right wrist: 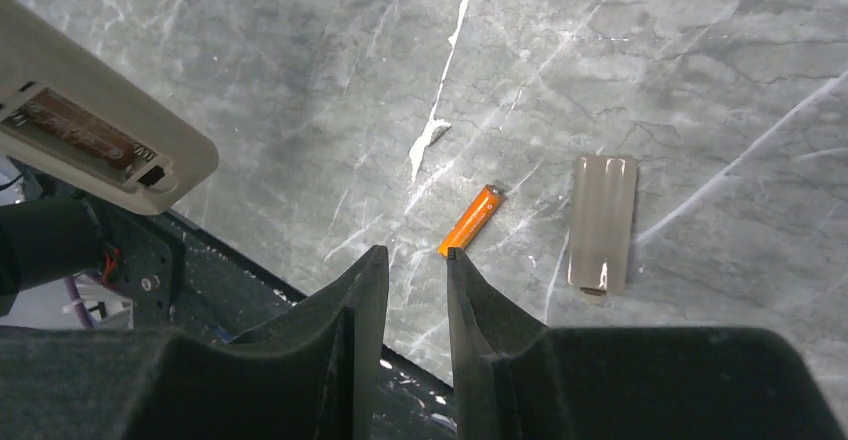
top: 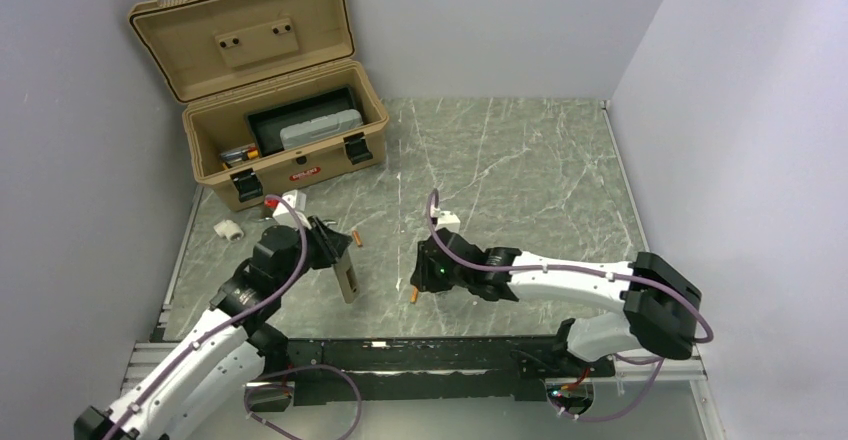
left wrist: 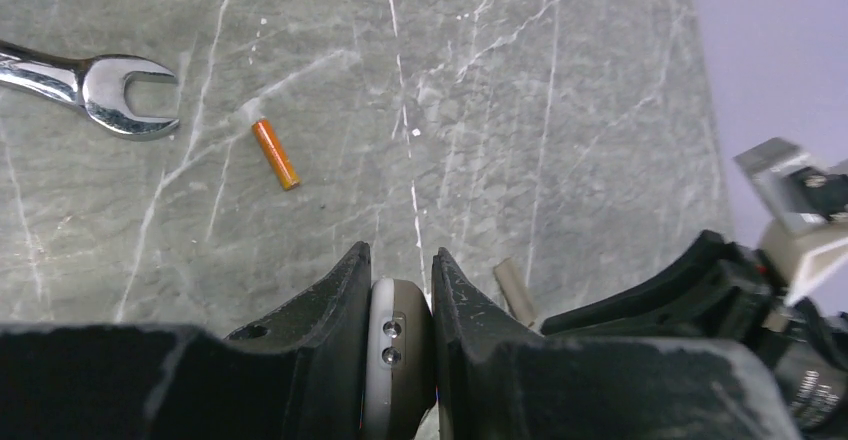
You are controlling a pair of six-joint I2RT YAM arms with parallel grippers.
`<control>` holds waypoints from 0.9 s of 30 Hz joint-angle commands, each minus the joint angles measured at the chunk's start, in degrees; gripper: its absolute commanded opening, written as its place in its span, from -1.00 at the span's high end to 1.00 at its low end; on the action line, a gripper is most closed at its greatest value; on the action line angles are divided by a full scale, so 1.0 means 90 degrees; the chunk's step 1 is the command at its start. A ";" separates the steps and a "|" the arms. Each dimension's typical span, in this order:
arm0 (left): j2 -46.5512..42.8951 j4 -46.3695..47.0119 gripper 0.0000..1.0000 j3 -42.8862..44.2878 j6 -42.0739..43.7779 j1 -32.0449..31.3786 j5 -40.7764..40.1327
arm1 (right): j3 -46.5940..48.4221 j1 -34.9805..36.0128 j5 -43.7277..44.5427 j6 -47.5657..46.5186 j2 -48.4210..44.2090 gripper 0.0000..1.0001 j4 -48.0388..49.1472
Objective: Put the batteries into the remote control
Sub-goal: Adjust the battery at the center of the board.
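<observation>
Remote control (top: 346, 278) in raised left gripper (left wrist: 400, 252)

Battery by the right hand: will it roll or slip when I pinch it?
The battery is a smooth round cylinder lying flat on the table, so a sideways nudge would probably roll it. Its slim casing may slip from the right hand unless pinched squarely. It looks rigid.

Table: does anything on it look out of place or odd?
A battery lies loose by a wrench; another battery lies beside a detached beige cover. The wrench seems an odd tool for this job.
</observation>
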 commanded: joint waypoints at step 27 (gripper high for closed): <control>-0.1167 0.2026 1.00 -0.1248 -0.1123 0.2790 0.4016 | 0.2037 0.0462 0.0812 0.0651 0.2457 0.39 -0.1955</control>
